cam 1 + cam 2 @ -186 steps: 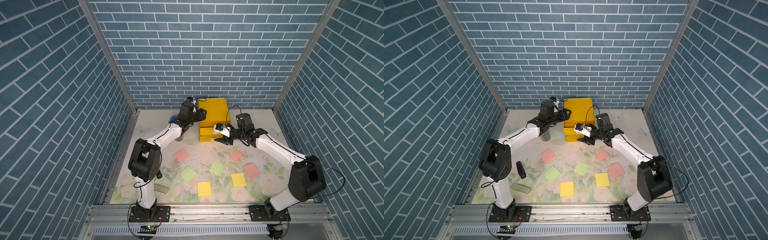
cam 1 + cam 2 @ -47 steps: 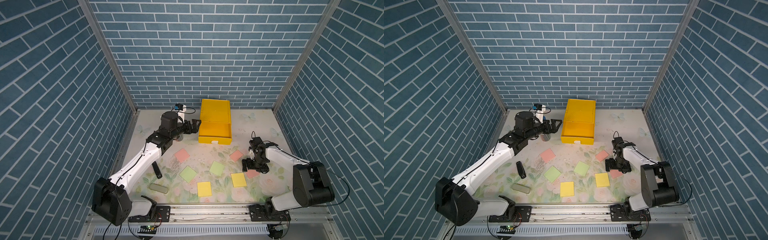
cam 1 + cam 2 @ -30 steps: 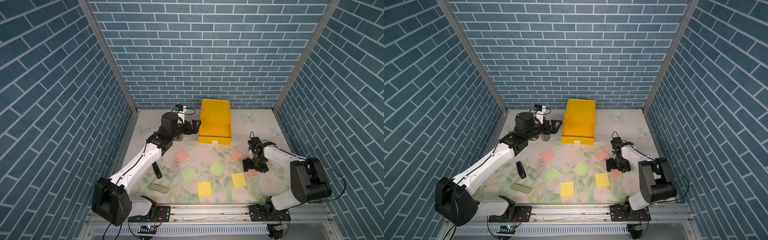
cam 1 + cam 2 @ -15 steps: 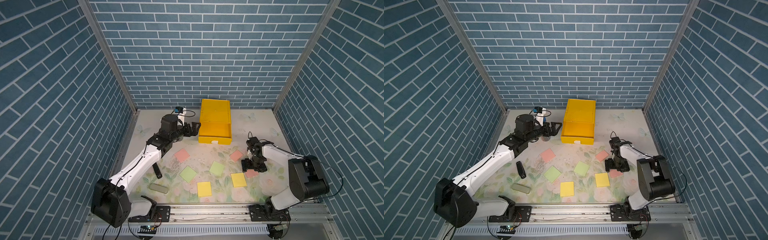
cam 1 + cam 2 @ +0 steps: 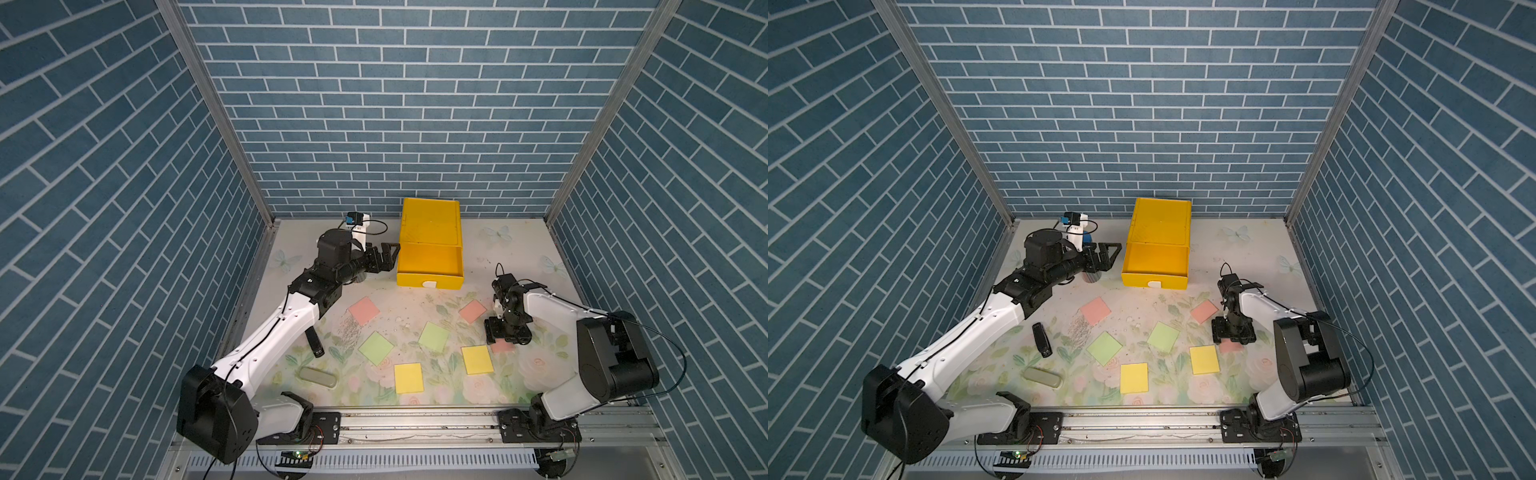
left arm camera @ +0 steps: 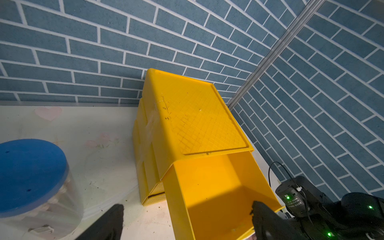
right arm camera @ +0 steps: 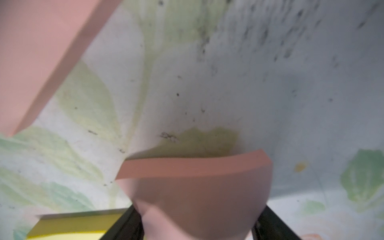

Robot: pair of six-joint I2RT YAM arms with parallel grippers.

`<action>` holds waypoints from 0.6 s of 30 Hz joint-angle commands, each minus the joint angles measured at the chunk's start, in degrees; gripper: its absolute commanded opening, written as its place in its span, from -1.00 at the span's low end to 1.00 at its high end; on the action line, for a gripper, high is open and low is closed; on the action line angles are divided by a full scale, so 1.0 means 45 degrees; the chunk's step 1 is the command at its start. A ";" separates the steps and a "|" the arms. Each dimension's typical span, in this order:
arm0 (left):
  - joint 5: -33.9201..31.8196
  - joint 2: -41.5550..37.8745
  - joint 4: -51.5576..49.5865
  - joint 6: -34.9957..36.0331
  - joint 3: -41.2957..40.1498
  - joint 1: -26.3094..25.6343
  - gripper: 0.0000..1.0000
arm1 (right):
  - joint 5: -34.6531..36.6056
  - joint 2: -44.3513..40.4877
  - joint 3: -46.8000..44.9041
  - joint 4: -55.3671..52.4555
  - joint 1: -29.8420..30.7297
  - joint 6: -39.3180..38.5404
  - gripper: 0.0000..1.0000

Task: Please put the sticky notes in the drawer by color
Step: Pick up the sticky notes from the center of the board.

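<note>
Right end effector (image 5: 507, 332) clenched on a pink sticky note (image 7: 197, 193), low on the worktop (image 5: 415, 300).
Note bows between the jaws; drawer (image 5: 430, 283) open at the back, well apart. Left end effector (image 5: 384, 255) released beside it. Risk: buckled paper could spring free on the lift, or go in creased.

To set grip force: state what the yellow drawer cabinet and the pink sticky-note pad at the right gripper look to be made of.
Yellow drawer cabinet: rigid moulded plastic, probably; even colour, slight sheen, embossed grid on top. Pink sticky-note pad: stacked matte paper, likely; thick flat edge, and it bows in a curve.
</note>
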 commanded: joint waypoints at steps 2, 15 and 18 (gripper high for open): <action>0.0115 0.0089 0.0186 -0.0098 -0.0203 0.0069 1.00 | 0.0348 -0.0950 0.1116 -0.0162 0.0027 0.0415 0.54; -0.0142 0.0473 0.0120 -0.0097 -0.0341 0.0054 1.00 | -0.0350 -0.2144 0.5493 -0.2354 0.0215 0.0850 0.54; -0.0139 0.0524 0.0078 -0.0138 -0.0361 0.0060 1.00 | -0.0570 -0.2024 0.7389 -0.2812 0.0607 0.1075 0.56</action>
